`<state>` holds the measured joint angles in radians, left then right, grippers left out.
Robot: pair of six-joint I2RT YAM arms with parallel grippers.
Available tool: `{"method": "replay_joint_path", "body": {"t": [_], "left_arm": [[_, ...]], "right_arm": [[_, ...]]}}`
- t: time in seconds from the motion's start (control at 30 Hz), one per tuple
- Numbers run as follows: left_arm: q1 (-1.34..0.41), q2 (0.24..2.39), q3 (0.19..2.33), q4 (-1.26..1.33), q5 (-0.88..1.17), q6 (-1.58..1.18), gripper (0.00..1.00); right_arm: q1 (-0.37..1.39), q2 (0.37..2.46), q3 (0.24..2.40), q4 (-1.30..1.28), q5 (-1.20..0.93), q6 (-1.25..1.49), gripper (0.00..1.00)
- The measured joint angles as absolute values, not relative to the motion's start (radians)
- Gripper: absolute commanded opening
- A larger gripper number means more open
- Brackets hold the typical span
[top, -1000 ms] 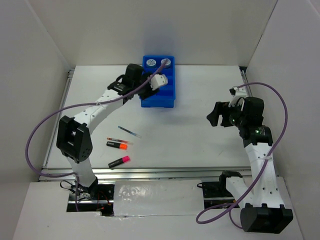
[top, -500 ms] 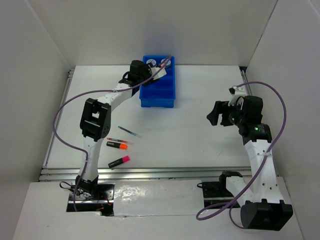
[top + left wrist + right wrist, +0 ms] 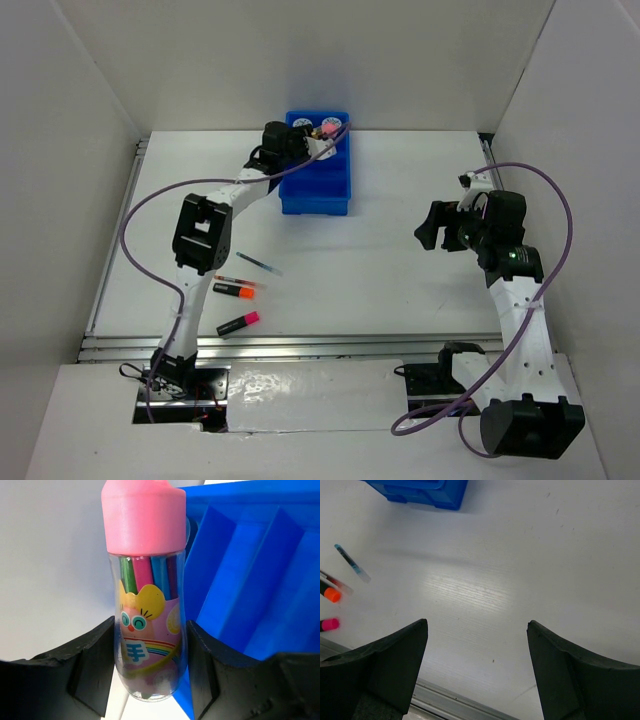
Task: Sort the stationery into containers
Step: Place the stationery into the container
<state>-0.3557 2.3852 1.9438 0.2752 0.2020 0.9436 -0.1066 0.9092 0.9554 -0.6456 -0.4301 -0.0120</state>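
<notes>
Two claws in the top view: the left claw point(image 3: 312, 140) sits over the far end of the blue tray point(image 3: 318, 190), and the right claw point(image 3: 437, 228) hangs over bare table point(image 3: 380, 270), well apart from everything. The orange highlighter point(image 3: 232, 290), pink highlighter point(image 3: 240, 323), blue pen point(image 3: 260, 264) and red pen point(image 3: 238, 279) lie on the table's left side. Left wrist cam: it's clamped on the pink cylinder point(image 3: 149, 595), tray just right of it. Right wrist cam: jaws wide apart, only table between them.
</notes>
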Motion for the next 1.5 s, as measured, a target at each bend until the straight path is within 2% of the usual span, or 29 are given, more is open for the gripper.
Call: {"method": "replay_joint_path", "body": {"t": [0.37,0.8,0.9,0.93,1.1,1.23,1.33,1.5], "left_arm": [[-0.320,2.423,2.013,0.200,0.314,1.000,0.18],[-0.324,2.499,2.104,0.122,0.345,1.068,0.21],[-0.324,2.530,2.140,0.118,0.344,1.072,0.28],[-0.324,2.535,2.144,0.118,0.345,1.073,0.36],[-0.324,2.546,2.148,0.113,0.344,1.072,0.53],[-0.324,2.546,2.148,0.118,0.344,1.071,0.75],[-0.324,2.546,2.154,0.128,0.344,1.068,0.82],[-0.326,2.546,2.155,0.141,0.346,1.067,0.85]], "right_arm": [[-0.114,0.912,0.955,-0.644,-0.430,-0.010,0.86],[-0.119,0.912,0.946,-0.643,-0.430,-0.008,0.86],[-0.119,0.912,0.941,-0.643,-0.430,-0.008,0.86],[-0.119,0.912,0.941,-0.643,-0.430,-0.008,0.86],[-0.122,0.912,0.941,-0.643,-0.430,-0.008,0.86],[-0.123,0.913,0.941,-0.643,-0.430,-0.008,0.86],[-0.123,0.914,0.941,-0.643,-0.430,-0.008,0.86],[-0.123,0.915,0.941,-0.642,-0.433,-0.008,0.86]]}}
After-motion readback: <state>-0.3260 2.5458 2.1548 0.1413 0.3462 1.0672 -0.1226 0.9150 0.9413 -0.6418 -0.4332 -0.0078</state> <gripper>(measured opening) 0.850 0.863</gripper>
